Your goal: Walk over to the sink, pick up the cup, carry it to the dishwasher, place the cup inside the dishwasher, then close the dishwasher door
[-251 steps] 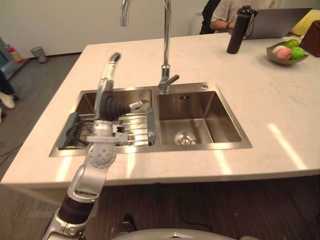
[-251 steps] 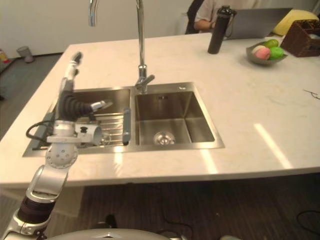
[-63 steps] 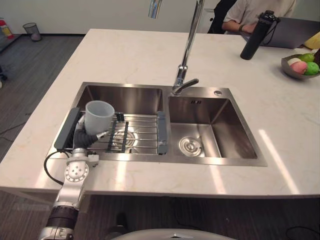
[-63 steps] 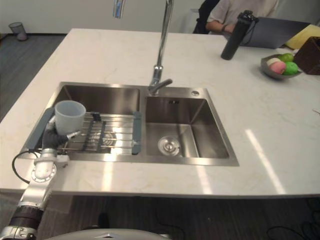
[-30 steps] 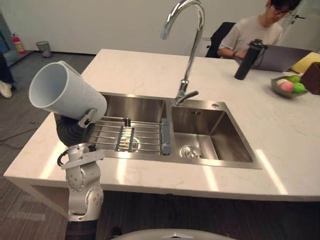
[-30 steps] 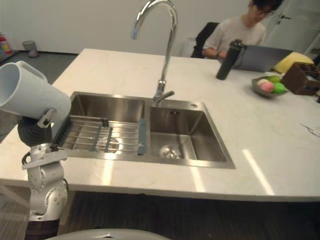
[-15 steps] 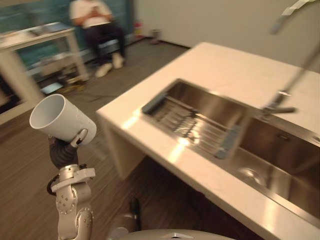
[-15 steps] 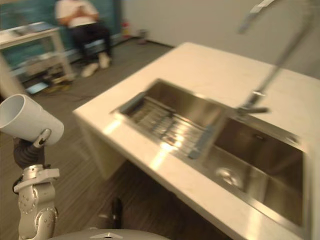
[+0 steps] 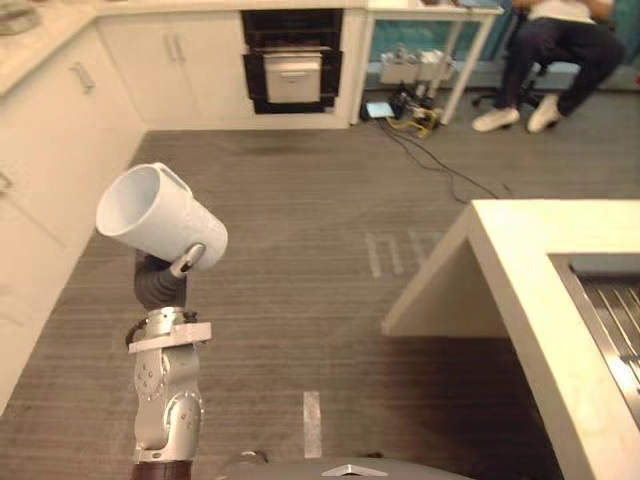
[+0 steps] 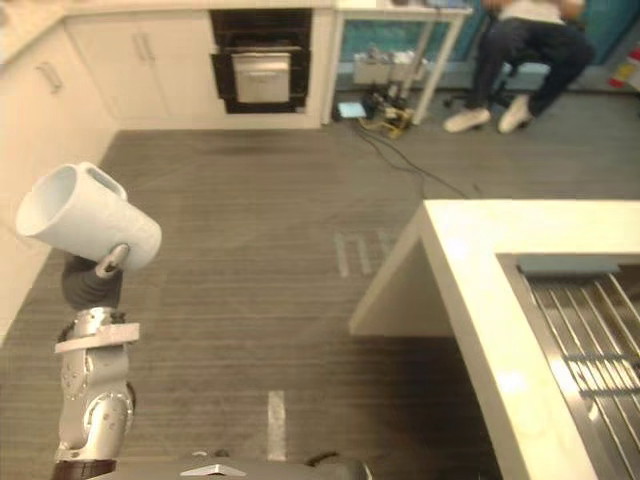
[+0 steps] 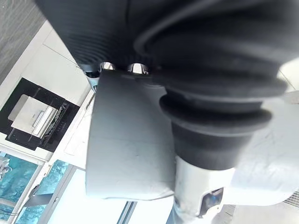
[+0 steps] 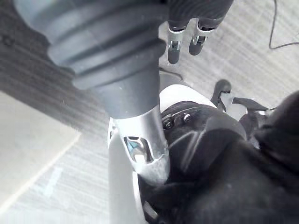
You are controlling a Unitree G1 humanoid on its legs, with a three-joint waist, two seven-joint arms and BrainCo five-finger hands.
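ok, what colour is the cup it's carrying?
Plain white, no pattern. The cup is held in the left hand; it shows best in the left eye view.

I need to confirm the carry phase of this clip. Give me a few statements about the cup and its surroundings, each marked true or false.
1. The left hand holds the cup above the floor. True.
2. The cup stands upright. False: it is tilted, with its mouth facing up and towards the robot's left.
3. The cup hangs over the sink rack. False: the rack is at the far right in the counter, well apart from the cup.
4. A person sits at the far side of the room. True.
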